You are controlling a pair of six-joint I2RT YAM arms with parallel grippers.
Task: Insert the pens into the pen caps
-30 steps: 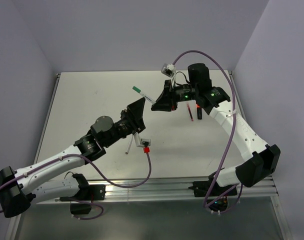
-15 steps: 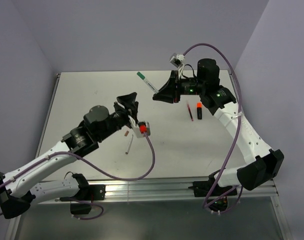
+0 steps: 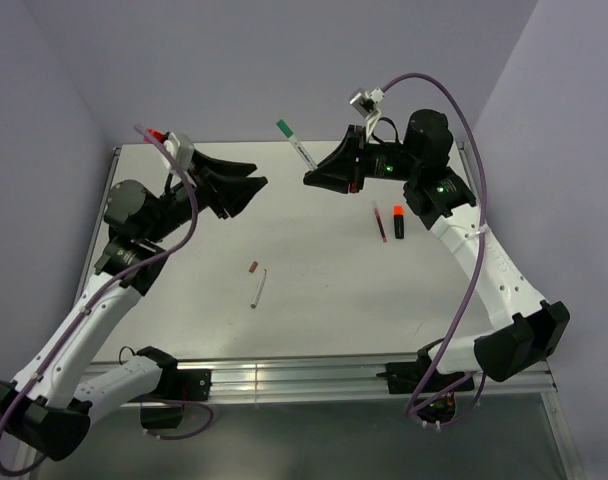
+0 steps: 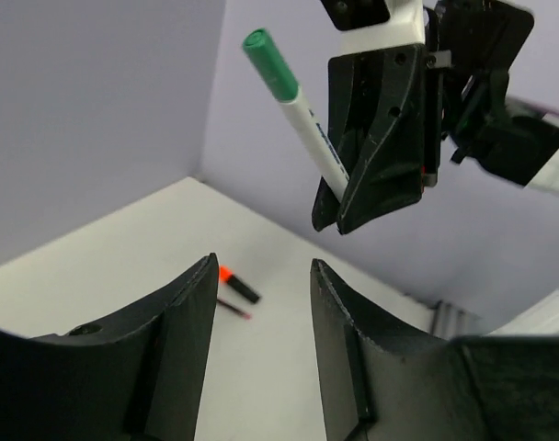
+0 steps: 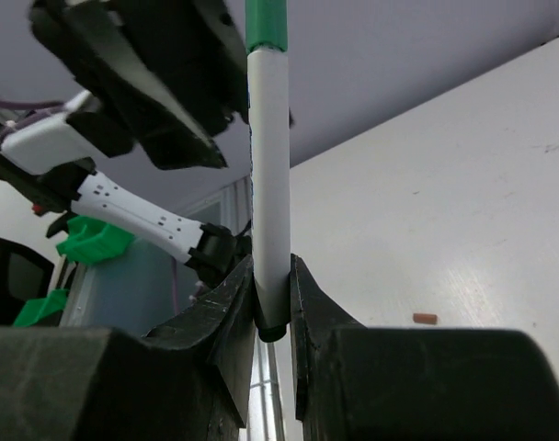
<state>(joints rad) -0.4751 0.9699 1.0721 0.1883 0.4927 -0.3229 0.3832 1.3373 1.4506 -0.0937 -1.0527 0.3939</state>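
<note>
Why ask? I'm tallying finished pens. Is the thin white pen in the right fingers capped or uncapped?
Capped: the thin white pen carries a green plastic cap on its upper end, clear of the right fingers.

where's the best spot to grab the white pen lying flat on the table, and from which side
Mid-barrel, straight down from above, jaws across its width. The white pen lies flat, running roughly near to far, and the brownish-red cap lies beside its far end, so the middle stays clear of it.
</note>
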